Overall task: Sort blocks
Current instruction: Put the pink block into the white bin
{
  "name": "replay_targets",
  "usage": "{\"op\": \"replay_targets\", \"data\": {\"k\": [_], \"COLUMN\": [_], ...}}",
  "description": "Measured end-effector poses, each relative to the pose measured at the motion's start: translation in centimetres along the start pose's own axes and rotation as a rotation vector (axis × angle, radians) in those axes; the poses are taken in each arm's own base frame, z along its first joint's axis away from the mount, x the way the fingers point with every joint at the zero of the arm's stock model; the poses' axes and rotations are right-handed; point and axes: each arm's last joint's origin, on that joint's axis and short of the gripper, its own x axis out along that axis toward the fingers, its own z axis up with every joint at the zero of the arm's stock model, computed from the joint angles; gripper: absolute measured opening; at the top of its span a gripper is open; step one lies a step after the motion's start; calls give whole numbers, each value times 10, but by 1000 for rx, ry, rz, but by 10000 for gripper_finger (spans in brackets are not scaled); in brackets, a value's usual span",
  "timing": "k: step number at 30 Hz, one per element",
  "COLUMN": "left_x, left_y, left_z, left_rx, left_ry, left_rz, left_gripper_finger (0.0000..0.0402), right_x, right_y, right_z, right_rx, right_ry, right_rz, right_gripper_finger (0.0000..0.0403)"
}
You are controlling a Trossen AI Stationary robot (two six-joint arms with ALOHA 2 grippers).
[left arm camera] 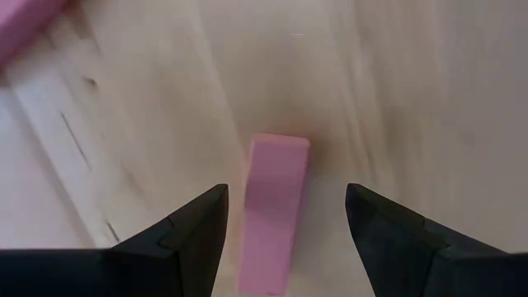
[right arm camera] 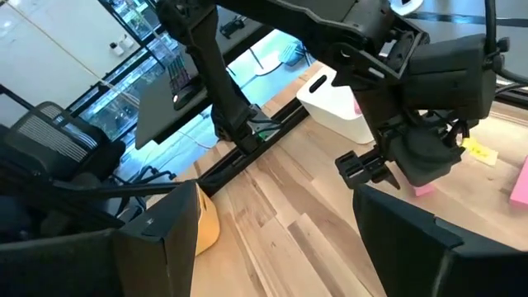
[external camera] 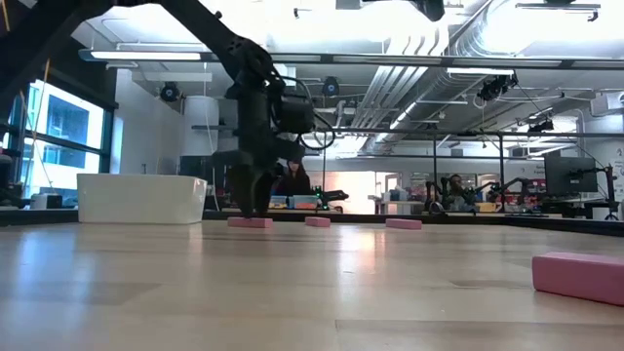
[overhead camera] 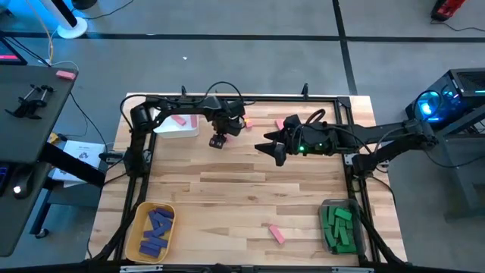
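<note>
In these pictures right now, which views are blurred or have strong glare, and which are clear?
Left wrist view: the table is smeared with blur, and the pink block between the left gripper's open fingers has soft edges. Low view: bright ceiling lights glare, the arm is a dark silhouette, and the near pink block is soft. High view: evenly lit and clear. Right wrist view: fairly sharp.

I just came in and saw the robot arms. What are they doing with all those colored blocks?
The robot is sorting blocks by color. The left gripper is open, down over a pink block on the table, near the white bin with pink blocks. The right gripper waits open nearby. Blue blocks fill the yellow bin, green ones the clear bin. A few pink blocks, like one near the front, remain.
</note>
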Motion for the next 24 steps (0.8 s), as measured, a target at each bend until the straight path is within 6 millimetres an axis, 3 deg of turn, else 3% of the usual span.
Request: {"op": "replay_targets", "data": {"k": [11, 14, 19, 24], "left_x": [16, 17, 15, 0], "left_y": [-2, -5, -17, -32], "left_z": [-2, 0, 4, 3], "left_rx": [-16, -21, -65, -140], "left_ry": [52, 59, 78, 65], "left_rz": [-50, -55, -98, -217], "left_gripper_finger": [214, 172, 46, 41], "right_x": [0, 0, 0, 0], "right_y": [-1, -1, -1, -2], "right_z": [-1, -1, -1, -2], "right_rx": [-3, 2, 1, -27], "right_ry": [10, 12, 14, 17], "right_rz": [-9, -11, -13, -15], "right_gripper_finger": [256, 256, 256, 256]}}
